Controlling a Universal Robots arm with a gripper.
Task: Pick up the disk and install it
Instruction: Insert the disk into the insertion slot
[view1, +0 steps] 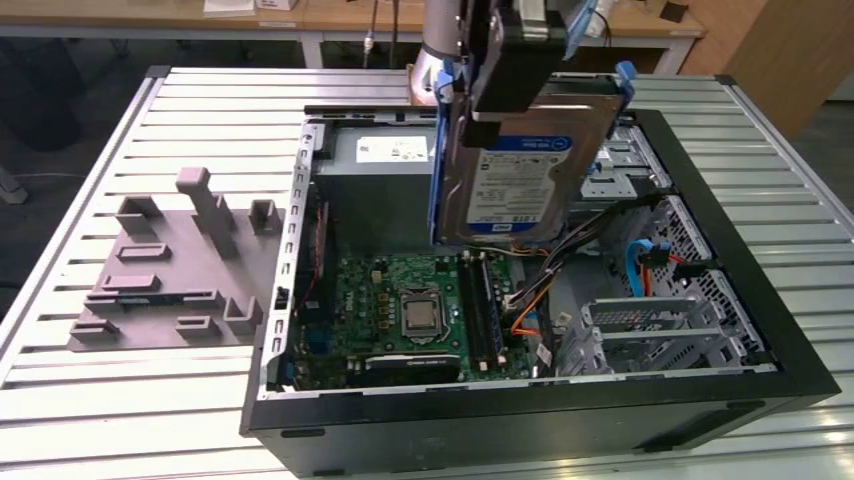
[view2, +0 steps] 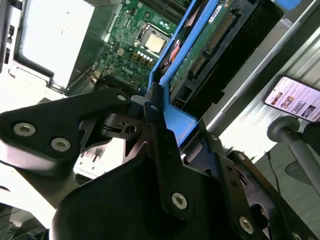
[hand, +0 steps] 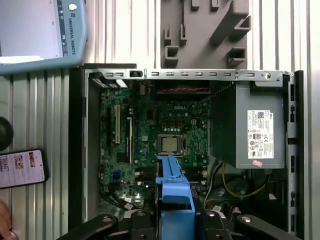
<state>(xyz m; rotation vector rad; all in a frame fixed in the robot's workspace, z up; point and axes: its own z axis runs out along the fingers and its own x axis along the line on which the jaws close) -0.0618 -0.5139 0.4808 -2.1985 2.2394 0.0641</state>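
Note:
The disk (view1: 523, 190), a silver hard drive with a white-and-blue label in a blue plastic carrier, hangs upright over the open computer case (view1: 534, 420). It is above the motherboard (view1: 400, 310), between the grey power supply box (view1: 380, 175) and the drive bays (view1: 654, 330). My gripper (view1: 514, 95) is shut on the top edge of the disk. In the second wrist view the gripper (view2: 155, 107) clamps the blue carrier (view2: 185, 65). In the first wrist view the carrier (hand: 173, 192) sticks out from the gripper (hand: 174, 220) over the motherboard (hand: 150, 135).
A grey plastic fixture (view1: 174, 270) with upright posts lies on the slatted table on the exterior view's left of the case. A phone (hand: 22, 167) lies on the table beside the case. Orange and blue cables run inside the case near the drive bays.

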